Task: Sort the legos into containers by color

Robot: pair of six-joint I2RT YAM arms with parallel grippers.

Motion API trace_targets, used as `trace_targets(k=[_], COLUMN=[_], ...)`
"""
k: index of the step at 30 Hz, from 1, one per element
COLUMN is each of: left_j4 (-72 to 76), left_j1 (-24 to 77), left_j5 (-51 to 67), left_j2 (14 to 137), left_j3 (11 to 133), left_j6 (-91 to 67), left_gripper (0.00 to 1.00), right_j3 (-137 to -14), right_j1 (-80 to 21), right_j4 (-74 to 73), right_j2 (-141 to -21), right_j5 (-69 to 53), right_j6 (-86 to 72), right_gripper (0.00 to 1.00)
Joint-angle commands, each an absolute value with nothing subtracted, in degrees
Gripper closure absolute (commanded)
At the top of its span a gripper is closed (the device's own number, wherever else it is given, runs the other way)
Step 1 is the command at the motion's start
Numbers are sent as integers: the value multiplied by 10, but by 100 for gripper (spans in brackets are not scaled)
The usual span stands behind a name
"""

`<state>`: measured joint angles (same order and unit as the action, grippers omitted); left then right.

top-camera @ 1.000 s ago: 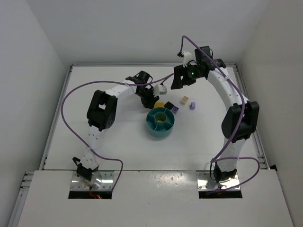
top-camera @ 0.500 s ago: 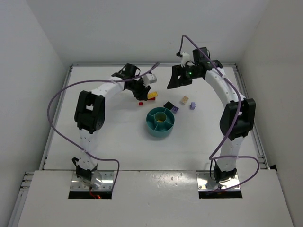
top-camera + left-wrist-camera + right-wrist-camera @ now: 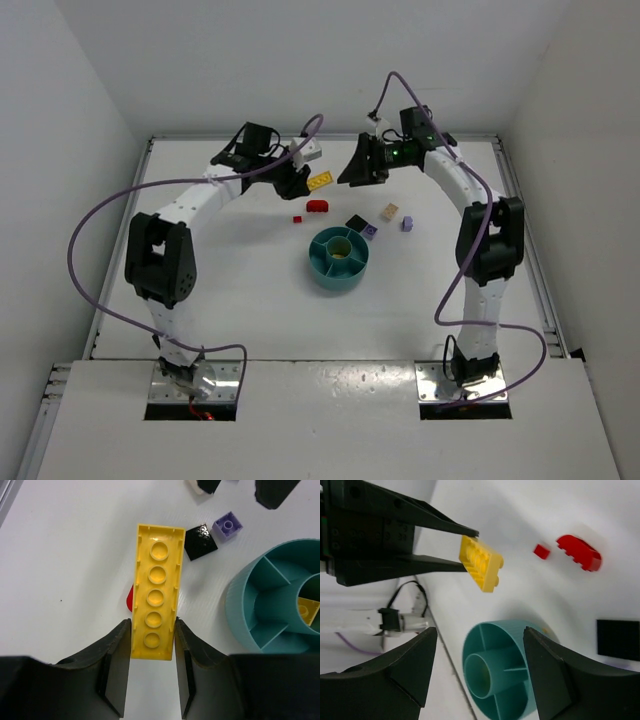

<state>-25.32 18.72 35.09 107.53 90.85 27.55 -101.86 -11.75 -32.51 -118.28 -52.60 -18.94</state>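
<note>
From above, the left gripper [image 3: 309,176] reaches over the far side of the table [image 3: 220,270] and is clamped on a long yellow brick [image 3: 320,181]. Just nearer lie a red brick [image 3: 318,207] and a small red piece [image 3: 298,218]. The teal dish [image 3: 324,270] sits mid-table with a yellow bit in its central cup. A black brick [image 3: 355,222] and a purple brick [image 3: 369,231] lie just beyond its rim; a tan brick [image 3: 390,211] and a lavender brick [image 3: 407,224] lie a little further right. The right gripper [image 3: 352,172] hangs beside the yellow brick.

The left wrist camera shows both fingers [image 3: 116,660] pressed against the brick's long sides at its near end, hollow underside facing the camera. The brick hides part of the red one below it.

The right wrist camera shows that gripper's fingers spread wide with nothing between them, above the dish, and the yellow brick held off the table
</note>
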Motion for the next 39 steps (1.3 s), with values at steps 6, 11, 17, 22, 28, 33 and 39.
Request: trace_targets(k=[6,11,17,22,28,33,39], left_j4=[-223,-218,-207,-191,-175,-169,-163], left_j1=[208,225,243,249,254,254,254], left_j5=[372,372,372,353,347,340,274], left_j2=[1016,1010,1005,1005,1011,1011,982], left_j3=[882,882,882,882,882,877,850], left_j6=[251,245,235,222,210,198,157], left_gripper=[97,97,97,97,98,74,0], right_j3=[-1015,-1015,-1015,-987,-952,-952,-1003], right_j1=[-124,-124,-124,-119,-119,-113,-108], right_j4=[-220,-209,-189,-182,-182,-190,-306], right_j2=[-1206,-1217,-1217,-1217,-1189,-1183,-1165], right_j5=[-644,-656,-670,-690,-708,-687,-604], right_j6=[-294,-311,-323,-333,-333,-317,-195], right_gripper=[30,30,39,70,81,95,99])
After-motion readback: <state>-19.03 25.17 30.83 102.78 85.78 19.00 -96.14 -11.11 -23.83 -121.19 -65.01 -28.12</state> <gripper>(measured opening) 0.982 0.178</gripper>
